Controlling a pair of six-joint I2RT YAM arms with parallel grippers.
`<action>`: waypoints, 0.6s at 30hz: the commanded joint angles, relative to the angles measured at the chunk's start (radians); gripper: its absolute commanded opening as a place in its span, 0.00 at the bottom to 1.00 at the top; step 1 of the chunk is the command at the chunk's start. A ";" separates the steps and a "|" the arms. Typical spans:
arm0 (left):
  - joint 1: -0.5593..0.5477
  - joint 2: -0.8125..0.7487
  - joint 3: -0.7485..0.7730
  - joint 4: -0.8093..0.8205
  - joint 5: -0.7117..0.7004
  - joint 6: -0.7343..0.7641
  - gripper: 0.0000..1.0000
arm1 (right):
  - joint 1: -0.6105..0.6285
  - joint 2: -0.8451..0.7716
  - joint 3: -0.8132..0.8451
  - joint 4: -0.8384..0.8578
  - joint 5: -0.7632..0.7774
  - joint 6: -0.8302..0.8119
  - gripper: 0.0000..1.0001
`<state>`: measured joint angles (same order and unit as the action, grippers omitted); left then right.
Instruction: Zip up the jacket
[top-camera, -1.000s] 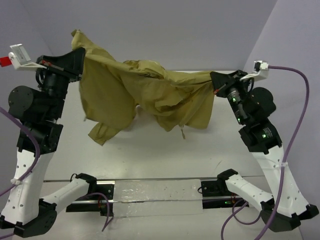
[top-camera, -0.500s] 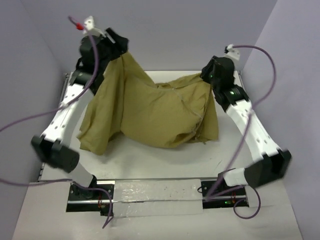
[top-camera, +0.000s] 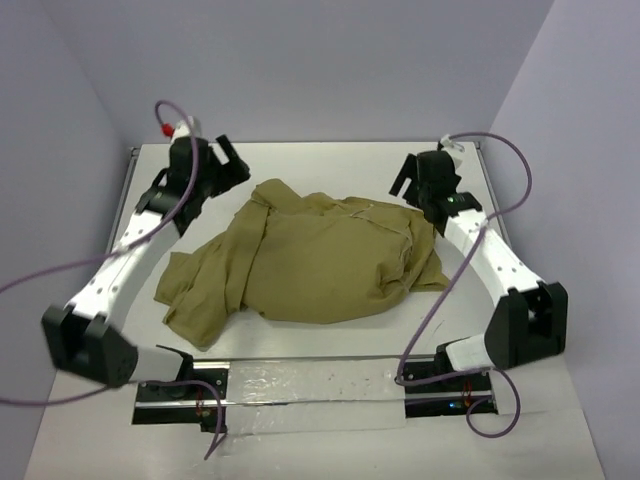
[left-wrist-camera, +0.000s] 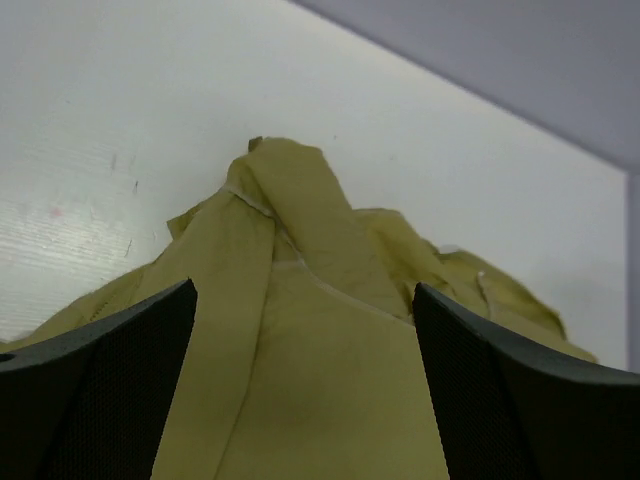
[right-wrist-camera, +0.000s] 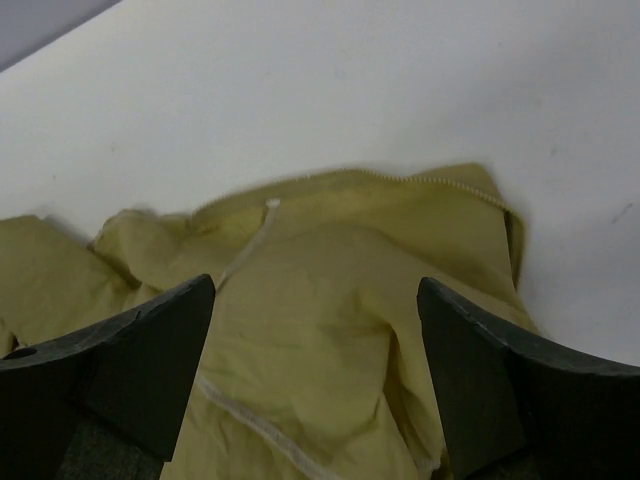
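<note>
The olive-tan jacket (top-camera: 310, 265) lies crumpled on the white table (top-camera: 330, 160), one sleeve spread toward the near left. My left gripper (top-camera: 228, 165) hovers open over its far left corner. In the left wrist view the jacket (left-wrist-camera: 300, 330) lies below the open left gripper (left-wrist-camera: 304, 290), with nothing between the fingers. My right gripper (top-camera: 408, 180) stands open above the far right corner. In the right wrist view the jacket (right-wrist-camera: 330, 300) shows a pale cord (right-wrist-camera: 250, 250) and a row of zip teeth (right-wrist-camera: 440, 180) beneath the open right gripper (right-wrist-camera: 315, 283).
A clear sheet and a black rail (top-camera: 310, 385) run along the near edge between the arm bases. Purple cables (top-camera: 500, 200) loop from both wrists. Grey walls close the table at the back and on both sides.
A second ago both grippers held the jacket stretched in the air. They lowered it and opened. The jacket now lies loose on the table.
</note>
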<state>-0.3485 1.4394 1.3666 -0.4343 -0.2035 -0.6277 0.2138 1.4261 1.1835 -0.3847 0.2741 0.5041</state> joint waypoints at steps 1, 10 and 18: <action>0.003 -0.212 -0.247 0.014 -0.040 -0.109 0.95 | 0.017 -0.124 -0.172 0.078 -0.048 0.035 0.92; -0.010 -0.358 -0.587 0.024 -0.022 -0.252 0.95 | 0.134 -0.282 -0.326 0.060 -0.013 0.040 0.95; -0.012 -0.215 -0.682 0.196 0.012 -0.317 0.55 | 0.185 -0.231 -0.429 0.134 -0.031 0.124 0.82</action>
<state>-0.3573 1.1715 0.7245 -0.4016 -0.2372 -0.9007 0.3872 1.1548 0.7911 -0.3260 0.2418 0.5729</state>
